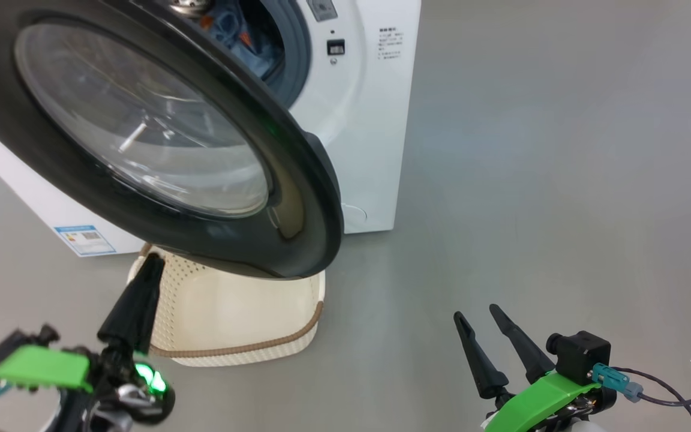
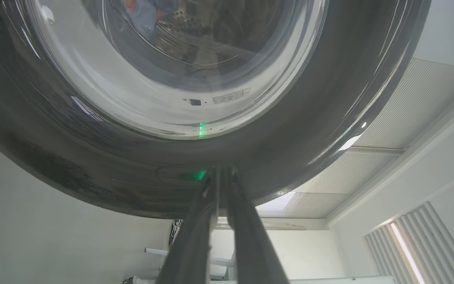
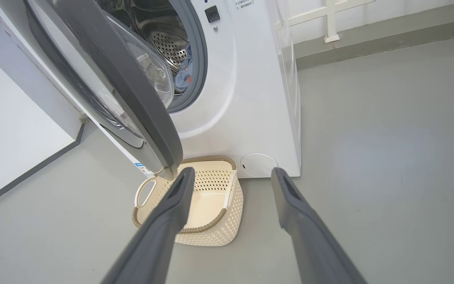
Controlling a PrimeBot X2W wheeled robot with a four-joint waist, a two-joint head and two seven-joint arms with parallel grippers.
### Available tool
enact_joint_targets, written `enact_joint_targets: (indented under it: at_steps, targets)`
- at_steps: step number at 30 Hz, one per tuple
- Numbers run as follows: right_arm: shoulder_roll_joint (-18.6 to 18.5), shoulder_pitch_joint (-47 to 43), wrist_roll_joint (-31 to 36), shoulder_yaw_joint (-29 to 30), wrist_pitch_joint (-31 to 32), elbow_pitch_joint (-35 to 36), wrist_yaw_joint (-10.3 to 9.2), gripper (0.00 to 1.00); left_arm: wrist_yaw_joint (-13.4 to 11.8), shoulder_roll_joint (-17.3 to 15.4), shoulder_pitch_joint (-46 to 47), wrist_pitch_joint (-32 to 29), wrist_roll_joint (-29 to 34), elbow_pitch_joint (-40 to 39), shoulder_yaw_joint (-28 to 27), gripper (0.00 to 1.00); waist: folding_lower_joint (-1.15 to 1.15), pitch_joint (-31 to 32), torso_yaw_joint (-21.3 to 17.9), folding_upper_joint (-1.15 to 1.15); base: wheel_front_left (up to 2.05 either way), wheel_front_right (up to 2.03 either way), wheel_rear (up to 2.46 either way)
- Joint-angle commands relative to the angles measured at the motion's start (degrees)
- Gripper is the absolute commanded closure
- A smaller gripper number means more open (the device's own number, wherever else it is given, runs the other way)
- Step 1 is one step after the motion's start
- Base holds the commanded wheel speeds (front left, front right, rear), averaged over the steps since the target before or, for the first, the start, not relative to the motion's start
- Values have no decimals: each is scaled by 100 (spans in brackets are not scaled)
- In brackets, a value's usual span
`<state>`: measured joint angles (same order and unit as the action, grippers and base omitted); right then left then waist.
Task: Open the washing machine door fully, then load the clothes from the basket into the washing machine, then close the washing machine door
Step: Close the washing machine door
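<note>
Judging washing machine door (image 1: pixel 159 138) stiff, heavy, glossy-slick: push at black ring (image 1: pixel 306 198), not glass (image 1: pixel 141 120); left gripper (image 1: pixel 152 264) pinched nearly closed at ring's lower edge, empty; right gripper (image 1: pixel 476 313) splayed, empty.

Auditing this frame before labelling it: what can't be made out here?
- Head view: the clothes, mostly hidden behind the washing machine door.
- Head view: the basket's far end, covered by the door.
- Left wrist view: whether the left end effector touches the door; blurred.
- Head view: panel text, too small.
</note>
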<state>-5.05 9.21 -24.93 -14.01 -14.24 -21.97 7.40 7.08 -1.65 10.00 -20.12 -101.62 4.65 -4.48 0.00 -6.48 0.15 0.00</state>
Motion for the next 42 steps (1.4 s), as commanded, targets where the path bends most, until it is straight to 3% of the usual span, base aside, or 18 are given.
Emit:
enact_joint_targets:
  at_steps: [1,8,11,14,16,21,25,33,42]
  targets:
    - [14,11,-74,-108,-71,135,9,0,40,-123,-36,86,21,-208,-176,0,0,71,60,0,0,0,0]
    - [-18,-73,-79,-73,-72,186,9,0,40,-123,-495,676,51,-428,-17,0,0,158,156,0,0,0,0]
    - [-18,-95,-79,-66,-72,205,9,0,40,-123,-593,1021,422,-576,-10,0,0,179,182,0,0,0,0]
    - [-39,-99,-33,-87,-73,229,9,0,40,-137,-658,1491,1230,-806,26,0,0,188,189,0,0,0,0]
    - [-40,-97,2,-86,-73,243,9,0,40,-337,-715,1887,2017,-904,254,0,0,190,185,0,0,0,0]
    - [-52,-105,50,-68,-73,286,9,0,41,-870,-818,3209,3305,-763,979,0,0,218,178,0,0,0,0]
    - [-61,-137,70,-30,-74,318,9,0,41,-1213,-799,3502,4490,-478,1207,0,0,244,197,0,0,0,0]
    - [-43,-174,122,-26,-74,407,9,0,41,-770,-1030,3510,7180,-558,503,0,0,286,203,0,0,0,0]
    - [-30,-195,187,10,-74,556,9,0,41,-548,-1337,3511,8741,-601,369,0,0,264,170,0,0,0,0]
